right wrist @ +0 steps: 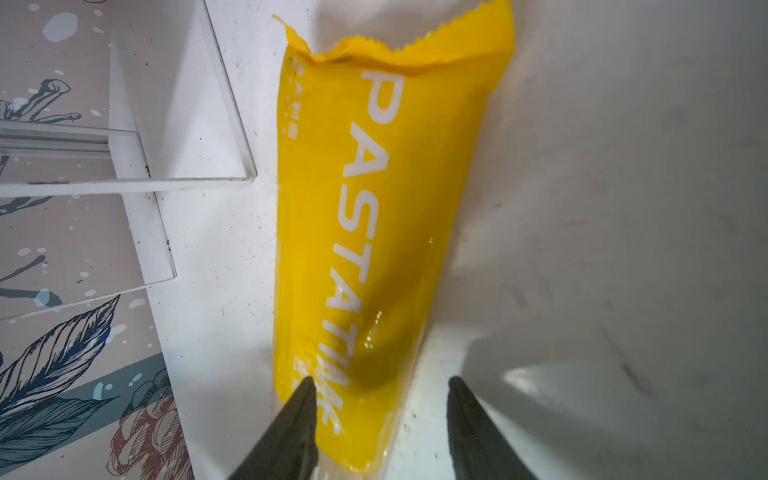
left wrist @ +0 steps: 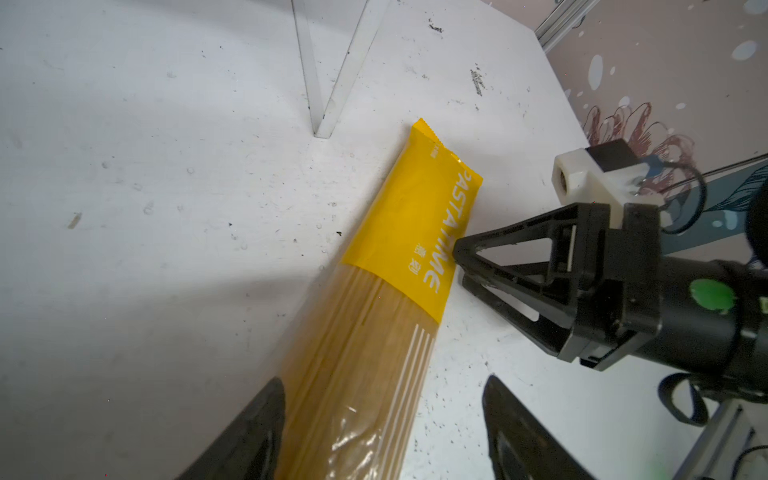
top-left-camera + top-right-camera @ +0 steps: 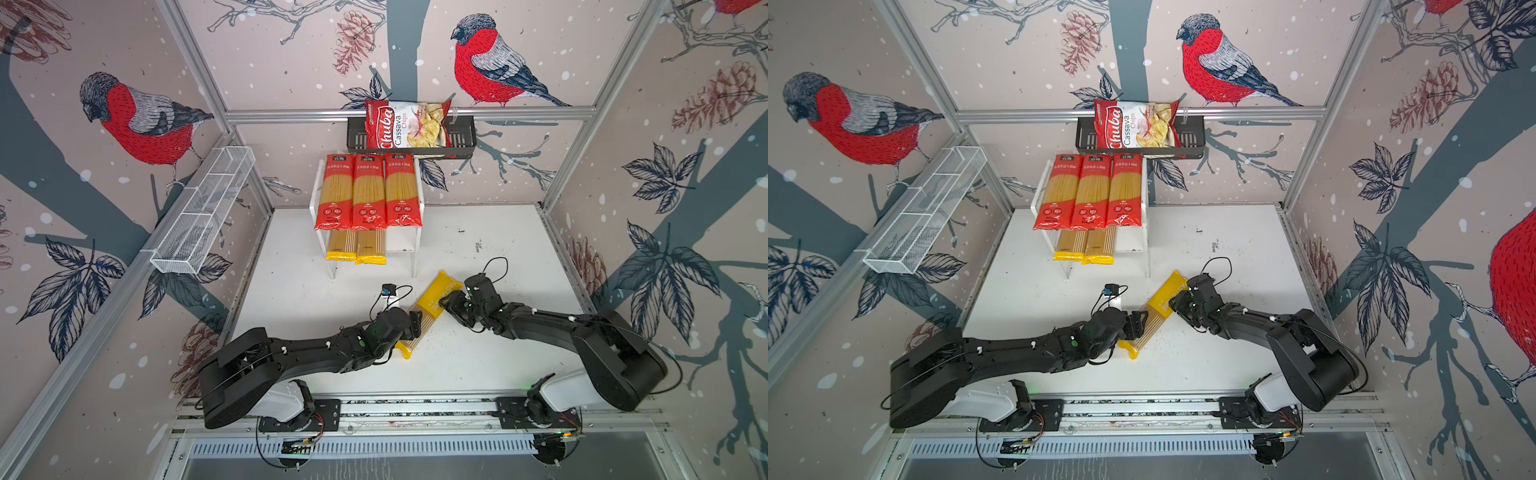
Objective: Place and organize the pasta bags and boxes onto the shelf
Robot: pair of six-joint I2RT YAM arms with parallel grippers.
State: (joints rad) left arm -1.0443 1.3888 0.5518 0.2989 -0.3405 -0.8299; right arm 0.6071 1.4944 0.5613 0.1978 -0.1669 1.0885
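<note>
A yellow spaghetti packet (image 3: 436,297) (image 3: 1163,297) lies slanted on the white table in front of the shelf (image 3: 402,243). My left gripper (image 2: 384,380) (image 3: 417,325) hangs open above the packet's clear middle (image 2: 353,374). One finger is over its edge; the other hangs clear of it above the table. My right gripper (image 1: 382,379) (image 3: 446,305) is open at the yellow end (image 1: 374,208), one fingertip over the packet, the other beside it. Three red packets (image 3: 368,191) lie on the shelf's top board. Two yellow packets (image 3: 355,249) lie on the lower tier.
A Cassava Chips bag (image 3: 405,124) sits in the black wall basket (image 3: 461,137) above the shelf. A white wire mesh tray (image 3: 203,212) hangs on the left wall. The shelf's front leg (image 2: 328,104) (image 1: 166,174) stands close to the packet's far end.
</note>
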